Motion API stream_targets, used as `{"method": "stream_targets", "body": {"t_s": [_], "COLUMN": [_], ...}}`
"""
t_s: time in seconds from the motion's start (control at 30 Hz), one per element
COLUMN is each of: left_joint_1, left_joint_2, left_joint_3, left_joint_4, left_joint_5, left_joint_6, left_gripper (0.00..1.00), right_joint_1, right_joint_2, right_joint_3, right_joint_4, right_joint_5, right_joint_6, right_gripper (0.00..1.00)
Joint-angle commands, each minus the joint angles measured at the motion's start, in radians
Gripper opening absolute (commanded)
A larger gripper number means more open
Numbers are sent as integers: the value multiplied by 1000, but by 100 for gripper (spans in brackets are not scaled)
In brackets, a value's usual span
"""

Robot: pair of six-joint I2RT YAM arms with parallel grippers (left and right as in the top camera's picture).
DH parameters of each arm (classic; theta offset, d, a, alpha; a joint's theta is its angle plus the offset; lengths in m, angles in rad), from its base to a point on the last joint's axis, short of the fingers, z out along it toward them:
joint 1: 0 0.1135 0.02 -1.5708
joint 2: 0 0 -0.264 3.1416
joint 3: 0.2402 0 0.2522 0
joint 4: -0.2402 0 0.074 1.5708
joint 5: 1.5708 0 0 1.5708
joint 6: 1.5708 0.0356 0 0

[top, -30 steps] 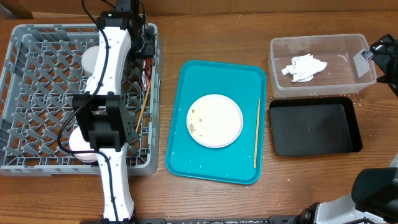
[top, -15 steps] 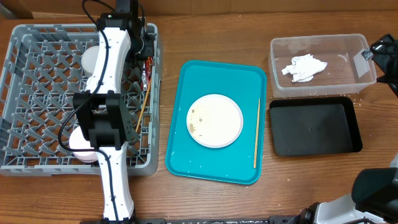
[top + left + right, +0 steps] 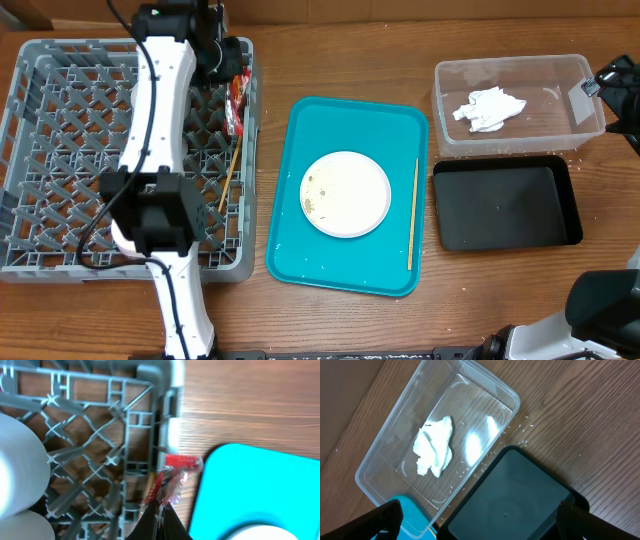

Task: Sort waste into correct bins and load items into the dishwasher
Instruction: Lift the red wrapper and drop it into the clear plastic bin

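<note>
Overhead, I see my left gripper point(image 3: 229, 78) clamped on the crinkled red-and-white sauce packet point(image 3: 237, 98) at the right wall of the rack point(image 3: 70, 265). Left wrist: it hangs crumpled, partly clear film. Right wrist: my right gripper point(image 3: 480, 517) spreads wide, holding nothing.

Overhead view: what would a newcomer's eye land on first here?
The bright teal serving tray mid-table, holding a round white plate and one wooden chopstick. Left of it, the left gripper pinches a red-and-white sauce packet at the right wall of the big grey plastic dish rack.
</note>
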Motion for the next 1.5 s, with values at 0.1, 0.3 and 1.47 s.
{"method": "stream_targets", "body": {"t_s": [0.1, 0.3, 1.47], "left_joint_1": [5, 4, -599], "left_joint_2": [-134, -199, 210], "left_joint_3": [27, 27, 27], "left_joint_4": [-4, -1, 1019], "left_joint_5": [69, 268, 228], "left_joint_6": [-57, -56, -404], "left_gripper": [4, 4, 12], "right_joint_1": [0, 0, 0], "right_joint_2": [-18, -18, -18], "right_joint_3": [14, 14, 14], "right_joint_4": [3, 3, 3], "right_joint_5": [-5, -5, -5], "right_joint_6": [-3, -3, -3], "right_gripper": [100, 100, 100]}}
